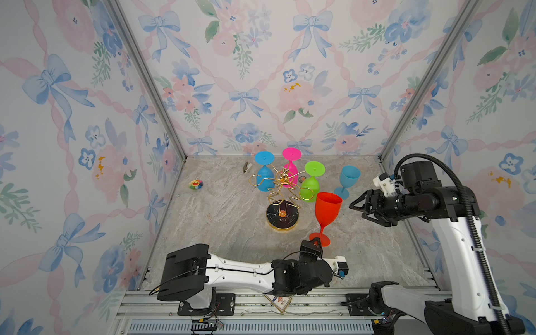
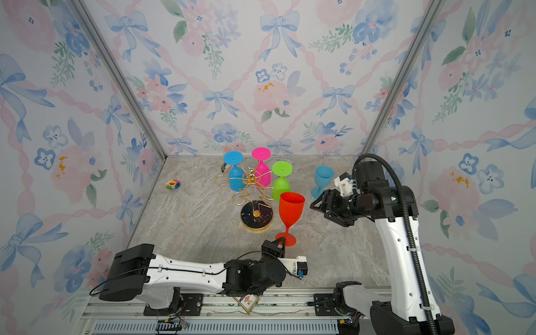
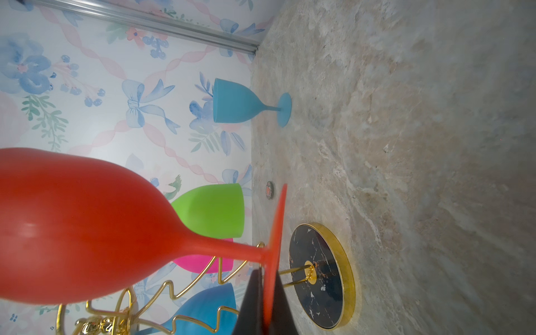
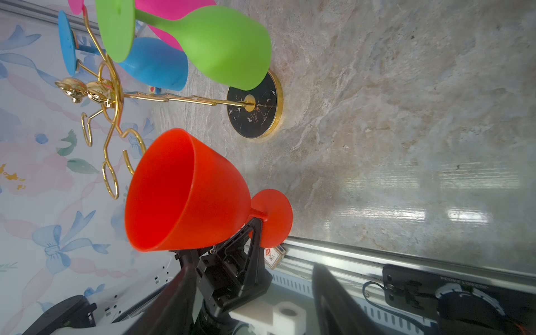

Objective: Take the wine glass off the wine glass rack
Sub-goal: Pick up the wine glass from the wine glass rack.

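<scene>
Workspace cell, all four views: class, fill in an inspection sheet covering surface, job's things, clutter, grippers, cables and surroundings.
Surface: marble-look tabletop, grey-beige, veined.
Job's things: wine glass rack holds blue glass, pink glass and green glass upside down; red glass upright, off the rack; pale blue glass stands on the table.
Clutter: flower toy; small grey object near the back wall; card box on the front rail.
Grippers: left gripper shut on the red glass's foot; right gripper open, beside the red bowl, not touching.
Cables: black conduit along the right arm; thin cable on the left arm; loose wires at the rail.
Surroundings: floral wallpaper; aluminium posts.
</scene>
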You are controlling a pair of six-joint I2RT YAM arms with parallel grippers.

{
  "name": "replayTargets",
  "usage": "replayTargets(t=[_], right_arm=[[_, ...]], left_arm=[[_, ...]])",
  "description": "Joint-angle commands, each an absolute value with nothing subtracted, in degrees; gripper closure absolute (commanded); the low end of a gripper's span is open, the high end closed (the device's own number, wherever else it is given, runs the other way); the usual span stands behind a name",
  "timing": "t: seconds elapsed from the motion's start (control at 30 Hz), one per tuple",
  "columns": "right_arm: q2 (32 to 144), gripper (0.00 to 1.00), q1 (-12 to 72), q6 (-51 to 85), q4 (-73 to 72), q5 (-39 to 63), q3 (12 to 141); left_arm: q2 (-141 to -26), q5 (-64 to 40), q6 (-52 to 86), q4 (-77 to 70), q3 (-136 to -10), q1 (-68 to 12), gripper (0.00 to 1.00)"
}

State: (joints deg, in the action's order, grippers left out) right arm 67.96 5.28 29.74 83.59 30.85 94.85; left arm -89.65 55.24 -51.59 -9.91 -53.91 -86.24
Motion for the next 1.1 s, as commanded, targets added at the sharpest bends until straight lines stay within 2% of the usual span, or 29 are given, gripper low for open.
replayTargets(t=[0.0, 0.13, 0.27, 0.5, 0.6, 0.93, 1.07], right_arm=[[69.29, 0.34, 4.66, 32.07, 85.10, 34.73, 97.58], [73.31, 0.33, 5.69, 31.50, 87.10, 35.18, 101.68], [78.54, 0.37, 7.08, 31.20, 88.96, 35.84, 106.88], [82.59, 0.59, 8.60, 31.35, 89.71, 36.21, 108.01], [83.47, 0.64, 9.70, 30.99, 90.32, 36.30, 108.21], [84.11, 0.67, 12.59, 27.19, 93.08, 33.99, 106.86], [84.77, 0.71, 13.00, 26.72, 93.51, 33.93, 106.73]], left_arm=[[-91.00, 58.86, -56.09, -13.36, -52.15, -86.78, 1.00], [-90.63, 59.06, -57.03, -13.82, -51.72, -87.00, 1.00], [-90.76, 59.97, -58.67, -14.75, -51.59, -87.00, 1.00], [-91.57, 61.99, -63.36, -19.60, -49.66, -86.94, 1.00], [-91.57, 61.97, -63.33, -19.74, -49.54, -86.96, 1.00], [-92.03, 62.23, -63.23, -19.79, -49.92, -86.95, 1.00], [-92.08, 62.23, -63.31, -19.94, -49.99, -86.94, 1.00]])
